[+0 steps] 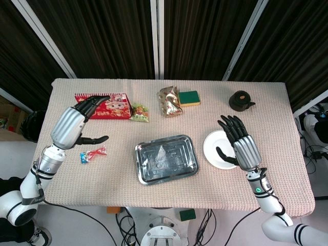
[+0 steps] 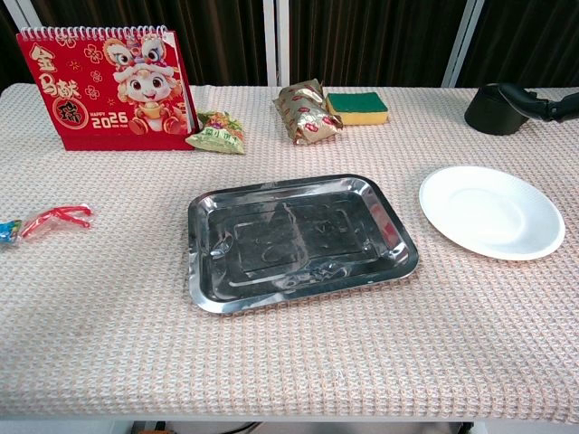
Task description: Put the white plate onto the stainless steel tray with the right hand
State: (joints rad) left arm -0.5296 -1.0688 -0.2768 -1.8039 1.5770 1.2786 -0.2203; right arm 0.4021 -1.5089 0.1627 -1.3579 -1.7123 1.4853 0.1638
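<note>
The white plate [image 1: 215, 148] [image 2: 489, 211] lies flat on the cloth to the right of the stainless steel tray [image 1: 166, 159] [image 2: 298, 237], which holds nothing. My right hand [image 1: 237, 141] hovers over the plate's right part with fingers spread and thumb out, holding nothing; it hides part of the plate in the head view. My left hand [image 1: 84, 123] is open above the table's left side, near the red calendar. Only part of my right hand shows in the chest view.
A red calendar [image 2: 109, 86] stands at the back left with a green snack packet [image 2: 217, 133] beside it. A foil packet [image 2: 306, 110] and a green sponge [image 2: 356, 107] lie behind the tray. A black cup [image 2: 507, 107] sits at the back right. Wrapped candies [image 2: 50, 220] lie at the left.
</note>
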